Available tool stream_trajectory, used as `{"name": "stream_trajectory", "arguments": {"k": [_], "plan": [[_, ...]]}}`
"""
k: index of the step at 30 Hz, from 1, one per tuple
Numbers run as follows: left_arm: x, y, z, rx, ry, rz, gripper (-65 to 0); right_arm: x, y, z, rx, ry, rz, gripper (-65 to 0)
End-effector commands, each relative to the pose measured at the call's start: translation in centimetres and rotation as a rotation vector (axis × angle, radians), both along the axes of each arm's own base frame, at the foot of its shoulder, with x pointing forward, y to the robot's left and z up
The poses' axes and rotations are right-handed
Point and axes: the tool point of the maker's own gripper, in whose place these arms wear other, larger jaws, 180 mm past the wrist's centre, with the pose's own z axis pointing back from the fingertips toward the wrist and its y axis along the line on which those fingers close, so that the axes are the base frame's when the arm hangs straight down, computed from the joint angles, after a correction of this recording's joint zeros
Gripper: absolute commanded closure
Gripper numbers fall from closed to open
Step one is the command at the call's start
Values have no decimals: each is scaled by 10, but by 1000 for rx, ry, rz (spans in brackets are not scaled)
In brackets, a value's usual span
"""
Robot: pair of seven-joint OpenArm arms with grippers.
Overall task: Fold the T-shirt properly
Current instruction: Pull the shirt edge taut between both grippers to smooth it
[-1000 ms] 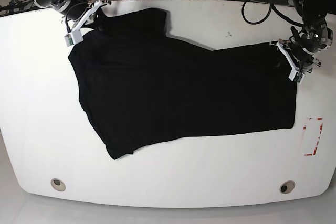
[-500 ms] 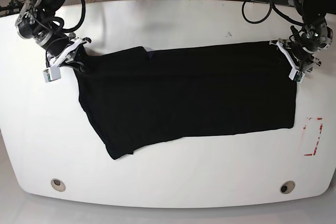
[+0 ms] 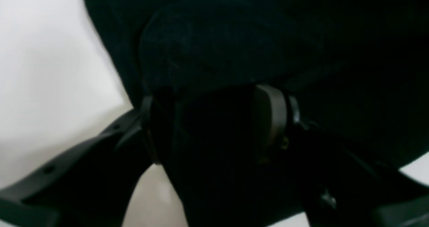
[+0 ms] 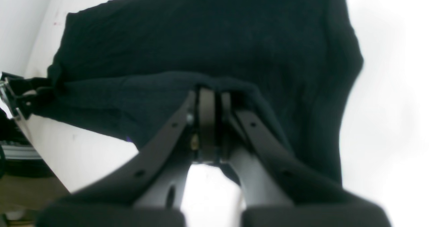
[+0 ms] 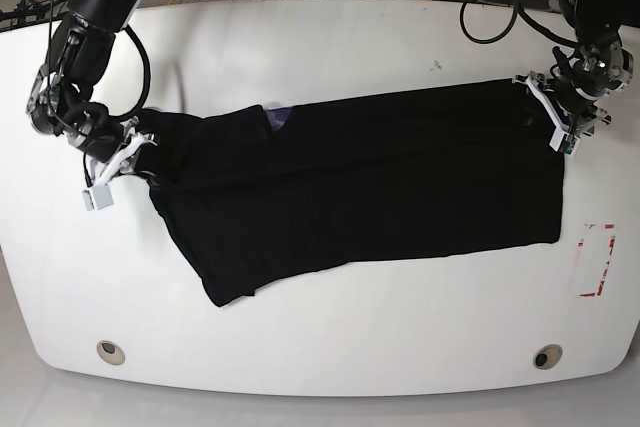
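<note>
R tool (image 4: 209, 96) clenched on shirt (image 5: 380, 187) edge; L tool (image 3: 214, 120) half open at shirt corner. Soft, limp fabric; best held at edges.

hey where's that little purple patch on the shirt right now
In the base view the purple patch peeks out at the T-shirt's far edge, left of centre, just right of the right gripper holding that end.

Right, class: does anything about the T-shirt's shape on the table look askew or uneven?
Yes. The T-shirt lies lopsided: its lower left corner juts out at a slant while the right edge sits straight. A small purple patch peeks out at the top fold.
</note>
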Motion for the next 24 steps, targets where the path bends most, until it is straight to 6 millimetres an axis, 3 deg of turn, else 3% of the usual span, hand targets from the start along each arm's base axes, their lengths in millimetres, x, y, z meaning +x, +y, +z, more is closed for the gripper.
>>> {"name": "stream_trajectory", "arguments": {"k": [1,4,10,13,17,24], "plan": [[-11,13,-7,64,68,0,-339,19,-8,11,18,-39,-9,0],[-11,13,-6,65,66,1,-339,29,-13,6,20,-23,-2,-48],[-10,13,-5,65,61,2,-339,37,-38,-3,-37,9,0,-366],[-8,13,-4,62,56,2,-339,35,-52,-2,-86,14,3,-495],[-4,11,2,64,35,-4,-339,15,-72,-12,-143,63,2,-531],[22,-10,55,71,-130,-61,-343,-29,-68,-28,-203,92,50,-531]]}}
